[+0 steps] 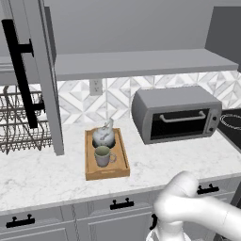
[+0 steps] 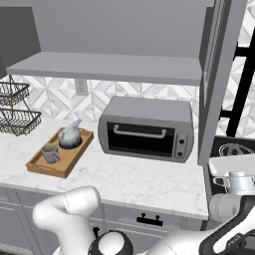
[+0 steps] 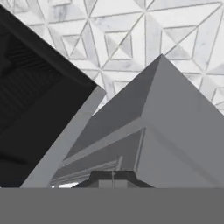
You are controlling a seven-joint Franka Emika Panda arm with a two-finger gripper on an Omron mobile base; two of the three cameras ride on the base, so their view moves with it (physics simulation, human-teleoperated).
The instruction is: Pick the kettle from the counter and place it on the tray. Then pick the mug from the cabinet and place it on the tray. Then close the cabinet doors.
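No readable text anywhere in these frames.
Toaster oven front and its small control knobs carry no legible marks, brand or numbers; wall outlet on the backsplash is blank; kettle, mug and tray show no labels or logos; cabinet doors and drawer fronts are plain; a faint round outline on the dark stovetop is too blurred to read as a sign; hand view gives only tile pattern and grey panels, no lettering.
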